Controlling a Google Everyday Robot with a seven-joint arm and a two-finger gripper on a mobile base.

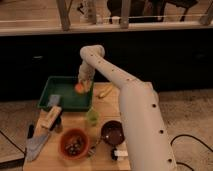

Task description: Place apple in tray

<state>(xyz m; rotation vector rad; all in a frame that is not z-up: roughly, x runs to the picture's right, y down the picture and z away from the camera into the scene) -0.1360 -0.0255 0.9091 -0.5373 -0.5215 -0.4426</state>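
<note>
The dark green tray (62, 85) lies at the back left of the wooden table. The orange-red apple (79, 88) is at the tray's right side, right at the tip of my gripper (84, 84). My white arm reaches in from the lower right and bends down over the tray's right rim. I cannot tell whether the apple rests on the tray floor or hangs just above it.
A blue sponge-like piece (53, 100) lies in the tray's front left. A yellow banana-like piece (105, 91) lies right of the tray. In front are a small green cup (92, 116), a dark brown bowl (112, 132), an orange bowl (74, 142) and a box (51, 118).
</note>
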